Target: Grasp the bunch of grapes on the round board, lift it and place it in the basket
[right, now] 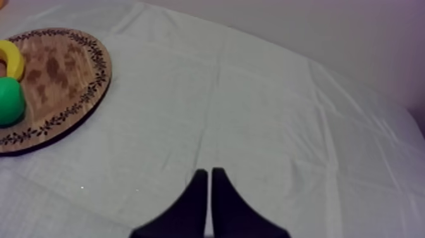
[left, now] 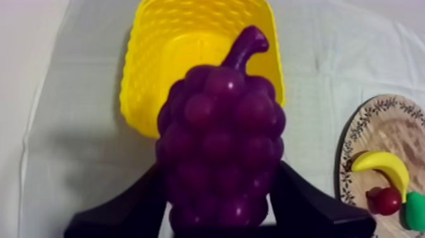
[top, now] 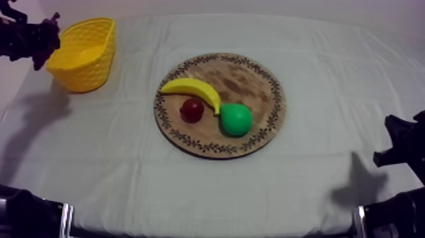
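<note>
closest to the left wrist camera, the left claw (left: 219,168) has its two black fingers (left: 126,206) shut tight on the bunch of grapes (left: 218,136), one finger on each side. the grapes are purple and stand upright with the stem pointing up. they are up off the wooden board, held in the air. just behind the grapes is the yellow basket (left: 142,76), and its open mouth faces the claw. off to the side, farther away, is the round wooden board (left: 354,136) with the banana (left: 382,168), the small red fruit (left: 387,200) and a bit of the green pear (left: 415,212) on it. the right claw (right: 209,174) has its fingers pressed together with nothing between them, and it hangs over bare cloth, well apart from the board (right: 76,69). from above, the surface (top: 316,183) has the board (top: 269,79) in the middle. on it the banana (top: 193,88) lies across, the red fruit (top: 191,109) sits just under it, and the pear (top: 235,119) touches the banana's end. far back on the left stands the basket (top: 85,66), and the left claw (top: 41,38) is right beside its rim.
</note>
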